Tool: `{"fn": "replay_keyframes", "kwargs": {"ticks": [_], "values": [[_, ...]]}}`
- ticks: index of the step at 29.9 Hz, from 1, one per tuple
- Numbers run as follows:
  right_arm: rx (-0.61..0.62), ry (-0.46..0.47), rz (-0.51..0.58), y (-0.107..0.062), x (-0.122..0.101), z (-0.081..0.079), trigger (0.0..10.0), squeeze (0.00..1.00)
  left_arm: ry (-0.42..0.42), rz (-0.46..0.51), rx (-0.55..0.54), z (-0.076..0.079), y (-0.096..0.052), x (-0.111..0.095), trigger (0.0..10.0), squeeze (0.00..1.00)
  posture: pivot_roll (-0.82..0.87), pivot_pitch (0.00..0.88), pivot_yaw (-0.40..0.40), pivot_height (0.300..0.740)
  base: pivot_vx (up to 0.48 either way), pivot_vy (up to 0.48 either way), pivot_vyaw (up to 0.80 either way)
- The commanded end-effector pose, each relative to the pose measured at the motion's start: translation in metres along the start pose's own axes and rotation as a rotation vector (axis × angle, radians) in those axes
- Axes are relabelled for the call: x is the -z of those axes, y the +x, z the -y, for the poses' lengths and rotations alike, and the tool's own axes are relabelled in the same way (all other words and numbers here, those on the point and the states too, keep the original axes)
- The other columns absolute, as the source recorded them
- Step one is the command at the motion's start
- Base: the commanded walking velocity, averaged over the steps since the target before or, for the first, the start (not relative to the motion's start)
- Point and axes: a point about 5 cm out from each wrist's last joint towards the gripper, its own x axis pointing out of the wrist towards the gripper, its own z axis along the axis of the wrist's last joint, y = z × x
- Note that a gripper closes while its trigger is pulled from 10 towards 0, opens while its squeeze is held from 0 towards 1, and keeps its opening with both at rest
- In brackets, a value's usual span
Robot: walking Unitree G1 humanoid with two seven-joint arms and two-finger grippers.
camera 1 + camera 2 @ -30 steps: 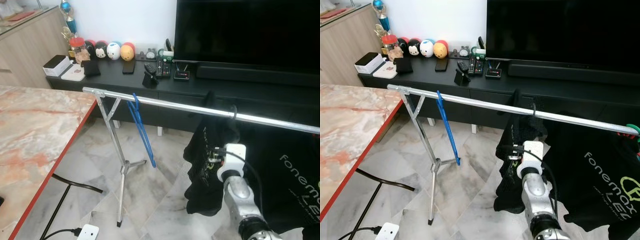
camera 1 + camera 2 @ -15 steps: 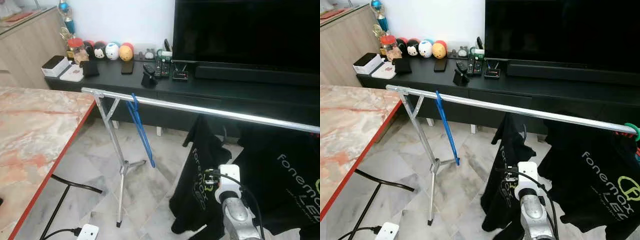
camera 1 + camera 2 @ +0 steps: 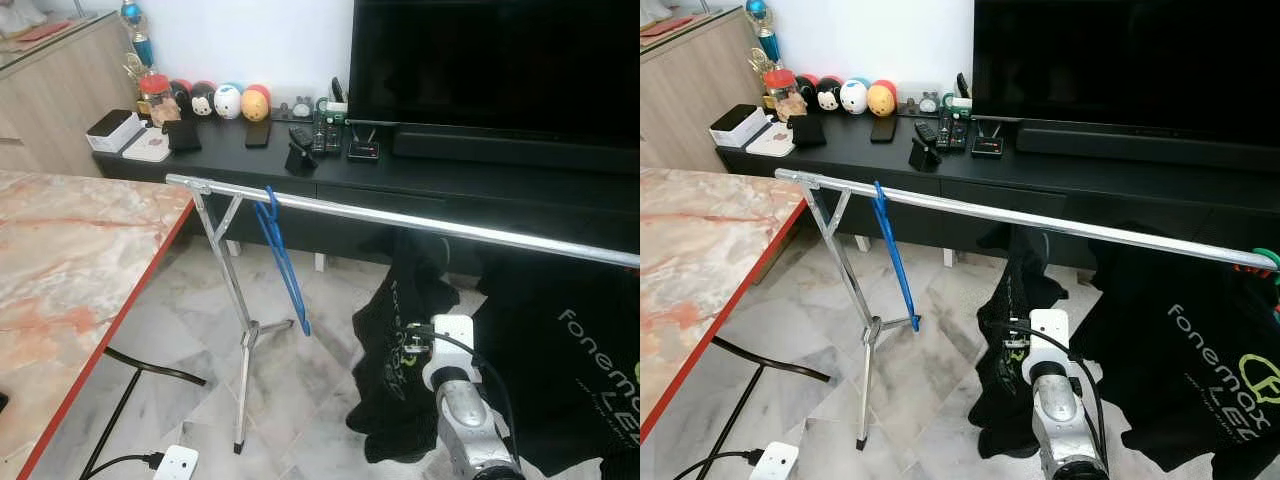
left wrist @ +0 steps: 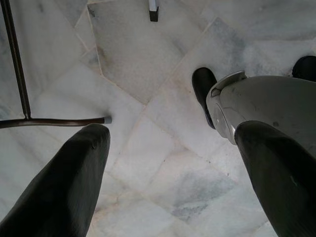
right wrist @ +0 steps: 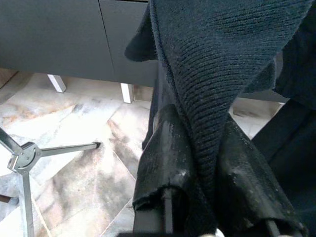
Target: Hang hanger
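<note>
White marble floor [image 3: 300, 400], a long black TV cabinet [image 3: 330, 175] under a dark screen, a marble table [image 3: 70, 260] off to the left. The right gripper [image 5: 197, 163] pinches a black shirt [image 3: 400, 340] between its fingers, below the silver rail [image 3: 400, 218]. Up and left of it, a blue hanger [image 3: 283, 260] hangs on that rail. Against half a second back, the shirt sits higher and more bunched. The left gripper [image 4: 173, 163] gapes wide over the floor.
</note>
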Motion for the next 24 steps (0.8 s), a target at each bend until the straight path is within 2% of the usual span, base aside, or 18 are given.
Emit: {"fn": "replay_keyframes", "kwargs": {"ticks": [1, 9, 12, 24], "values": [[0.019, 0.015, 0.050, 0.0063, -0.0150, 0.0024, 10.0, 0.00, 0.003, -0.001, 0.002, -0.0014, -0.0004, 0.0013, 10.0, 0.00, -0.01, 0.000, 0.033, 0.740, 0.000, 0.000, 0.00], [0.044, 0.036, 0.043, 0.0111, -0.0197, 0.0067, 10.0, 0.00, -0.001, 0.002, 0.004, -0.0014, -0.0004, 0.0009, 10.0, 0.00, -0.01, 0.000, 0.032, 0.740, 0.000, 0.000, 0.00], [0.046, 0.049, 0.038, 0.0113, -0.0192, 0.0070, 10.0, 0.00, -0.006, 0.004, 0.006, -0.0009, -0.0004, 0.0008, 10.0, 0.00, 0.00, 0.000, 0.029, 0.740, 0.000, 0.000, -0.72], [0.039, 0.050, 0.061, 0.0115, -0.0224, 0.0049, 10.0, 0.00, -0.012, 0.008, 0.011, -0.0007, -0.0004, 0.0006, 10.0, 0.00, 0.00, 0.000, 0.030, 0.740, -0.271, 0.000, 0.00]]}}
